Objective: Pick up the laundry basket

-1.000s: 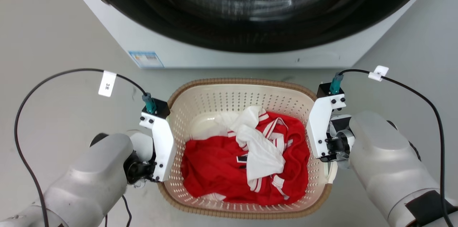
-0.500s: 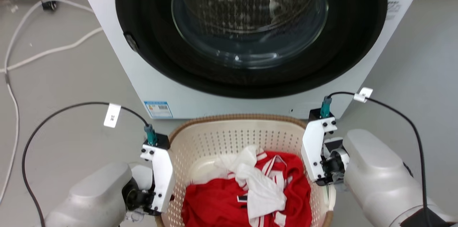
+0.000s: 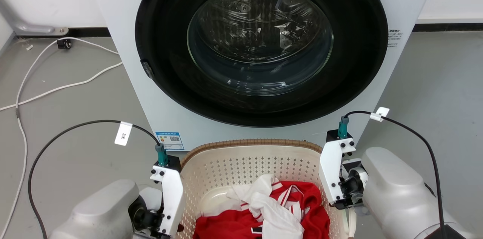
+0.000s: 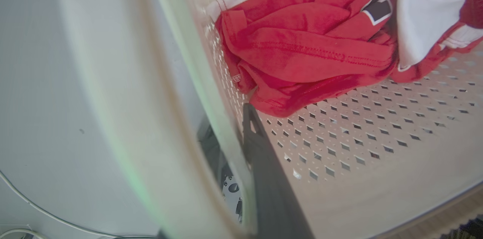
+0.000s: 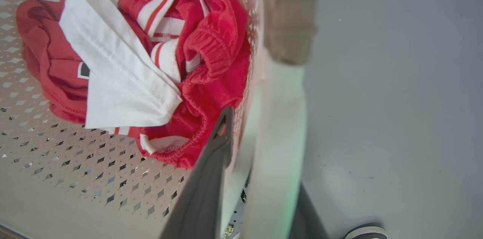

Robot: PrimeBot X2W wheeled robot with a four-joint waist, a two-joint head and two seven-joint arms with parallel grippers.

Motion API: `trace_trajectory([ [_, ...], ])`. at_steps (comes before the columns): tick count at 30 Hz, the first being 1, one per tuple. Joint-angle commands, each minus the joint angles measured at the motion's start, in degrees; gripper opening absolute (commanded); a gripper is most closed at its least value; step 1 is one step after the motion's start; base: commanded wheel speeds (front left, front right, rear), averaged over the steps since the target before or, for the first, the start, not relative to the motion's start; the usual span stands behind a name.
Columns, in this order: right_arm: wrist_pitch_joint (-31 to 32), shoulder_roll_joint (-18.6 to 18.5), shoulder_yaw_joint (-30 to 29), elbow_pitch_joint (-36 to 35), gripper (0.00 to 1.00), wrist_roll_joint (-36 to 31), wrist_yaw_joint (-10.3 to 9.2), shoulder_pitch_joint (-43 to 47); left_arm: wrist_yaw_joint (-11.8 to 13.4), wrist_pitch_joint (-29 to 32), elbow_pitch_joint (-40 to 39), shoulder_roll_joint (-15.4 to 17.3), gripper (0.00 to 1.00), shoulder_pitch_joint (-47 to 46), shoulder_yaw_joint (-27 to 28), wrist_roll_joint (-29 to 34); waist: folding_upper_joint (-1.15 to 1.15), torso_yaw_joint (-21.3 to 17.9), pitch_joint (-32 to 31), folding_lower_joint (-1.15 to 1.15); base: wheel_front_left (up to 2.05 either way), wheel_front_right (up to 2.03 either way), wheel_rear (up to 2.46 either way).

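- washer (image 3: pixel 113 13) stands right ahead, door shut. i'd bring the load straight up and a bit back toward me so the far rim doesn't scrape its front panel.
- basket (image 3: pixel 241 144) sits between my two arms, just in front of the washer, with its near half cut off at the bottom of the head view. can't tell if its base is off the floor.
- clothes (image 4: pixel 302 54), red and white, are piled loose inside and bunched toward my side. i judge the weight is near-biased, so expect the basket to tip and raise slowly.
- left gripper (image 4: pixel 230 129) is narrow and straddles the left side wall. one finger is inside against the perforations, the other outside under the left handle (image 4: pixel 124 111). it looks clamped on.
- right gripper (image 5: pixel 260 148) is the same on the other side. its inner finger is by the red waistband, its outer finger past the right handle (image 5: pixel 281 137), and it reads as pinched on the wall.
- both arms should rise at the same rate and spacing. thin plastic will flex, and pulling apart or squeezing in could slip a pinch.
- wrist cable (image 3: pixel 415 133) loops free, so mind it doesn't snag.
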Motion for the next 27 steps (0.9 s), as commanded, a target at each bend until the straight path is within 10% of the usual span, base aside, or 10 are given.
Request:
trace_trajectory([
  [1, -0.31, -0.95, 0.29, 0.33, 0.0, -0.64, 0.16, -0.77, -0.21, 1.21, 0.56, 1.0, 0.0, 1.15, -0.49, 0.02, 0.0, 0.05, -0.09, 0.01, 0.0, 0.0, 0.0],
  [27, -0.81, -0.97, 2.0, 1.54, 0.0, 0.99, 0.1, -1.48, -0.21, 0.37, 1.31, 0.94, 0.0, 0.32, -0.26, -1.56, 0.0, -0.31, -0.44, 0.01, 0.0, 0.0, 0.0],
])
